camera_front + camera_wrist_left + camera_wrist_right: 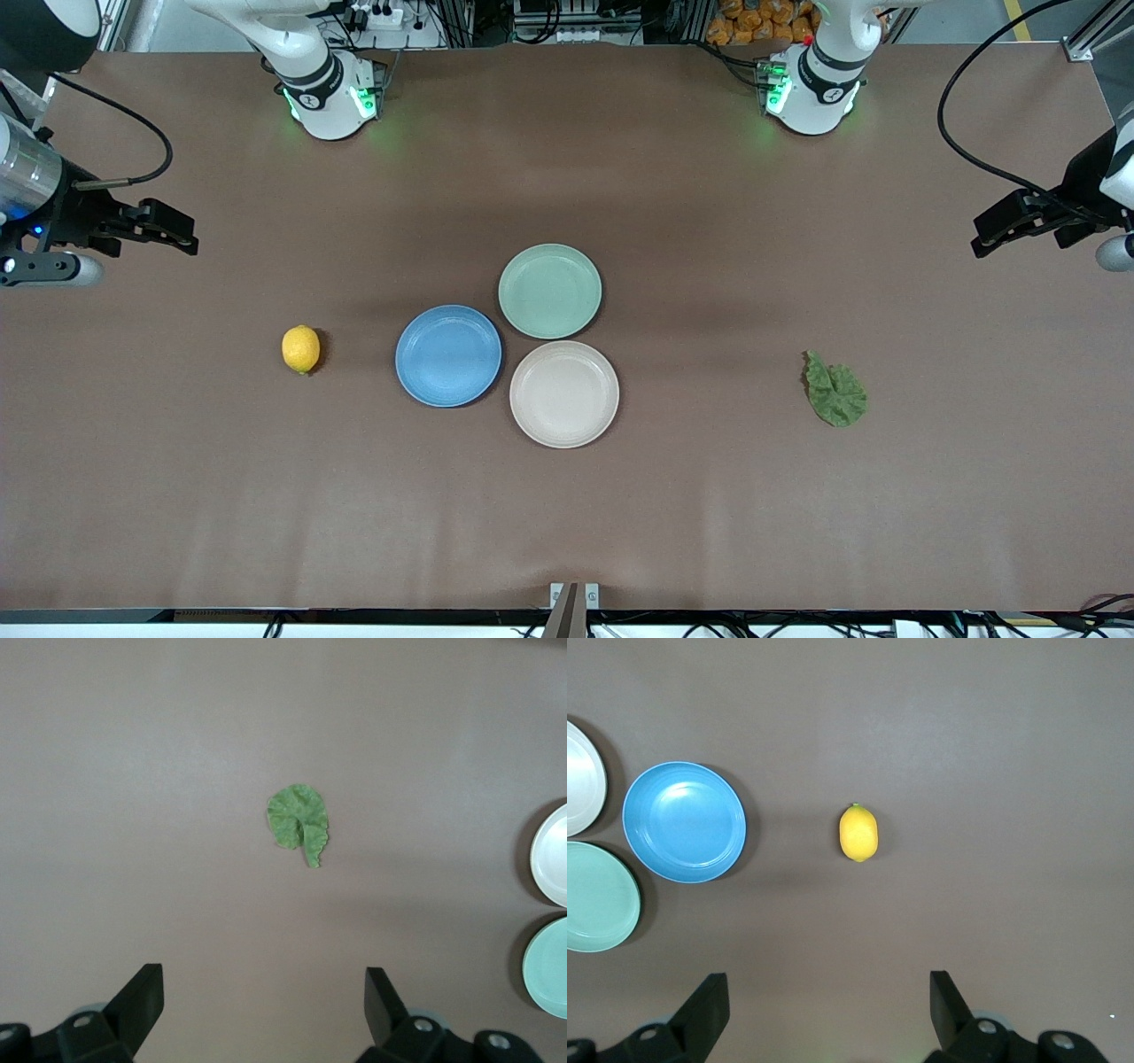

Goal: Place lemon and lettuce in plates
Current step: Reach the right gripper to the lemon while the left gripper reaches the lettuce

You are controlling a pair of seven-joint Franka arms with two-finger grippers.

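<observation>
The yellow lemon [301, 348] lies on the table toward the right arm's end, beside the blue plate [448, 355]; it also shows in the right wrist view [858, 833]. The green lettuce leaf [835, 389] lies toward the left arm's end, also in the left wrist view [299, 823]. The beige plate [564, 393] sits beside the blue one, nearer the front camera. My right gripper [182, 232] is open and empty, high over the table's right-arm end [828, 1005]. My left gripper [988, 237] is open and empty, high over the left-arm end [264, 1001].
A pale green plate [549, 291] sits by the blue and beige plates, farther from the front camera. Both arm bases stand at the table's back edge. Black cables hang near each gripper. A small bracket [573, 595] sits at the front edge.
</observation>
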